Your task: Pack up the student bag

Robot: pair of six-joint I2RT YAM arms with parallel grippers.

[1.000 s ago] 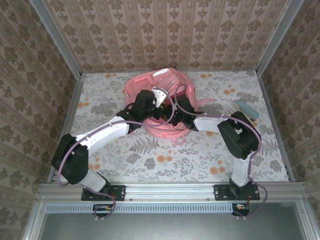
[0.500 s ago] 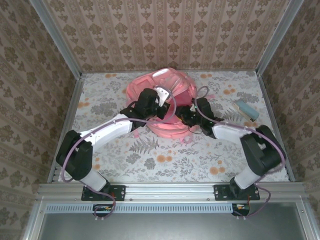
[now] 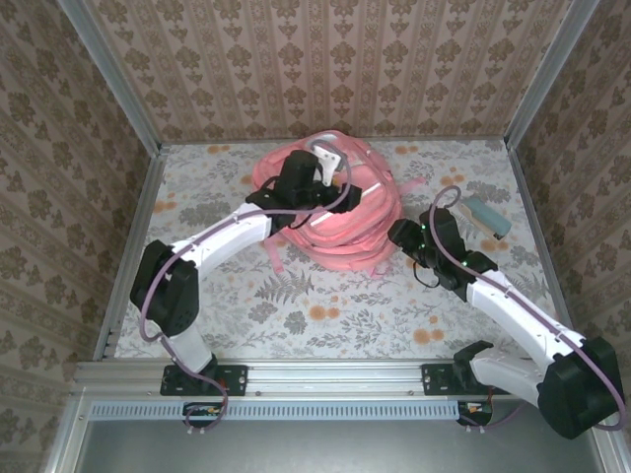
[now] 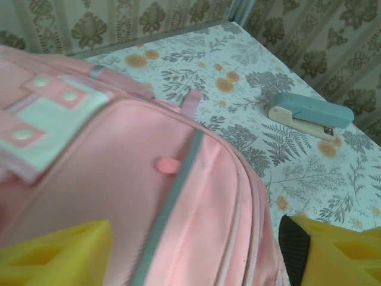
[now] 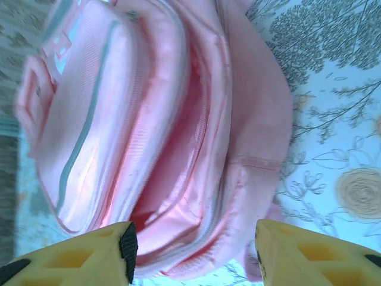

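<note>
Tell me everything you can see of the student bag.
The student bag is a soft pink fabric backpack, slumped with its front pockets up on the floral table, toward the far edge. The front carries a grey stripe and a white patch with pink squares. One zipped compartment gapes, showing pink lining. A strap trails onto the table. The left gripper hangs open over the bag; the right gripper is open at its right edge.

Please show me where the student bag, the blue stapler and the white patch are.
student bag [image 5: 250, 119], right wrist view, plain pink panel.
blue stapler [image 4: 309, 110], left wrist view, its top cover.
white patch [image 4: 50, 128], left wrist view, its middle.
</note>
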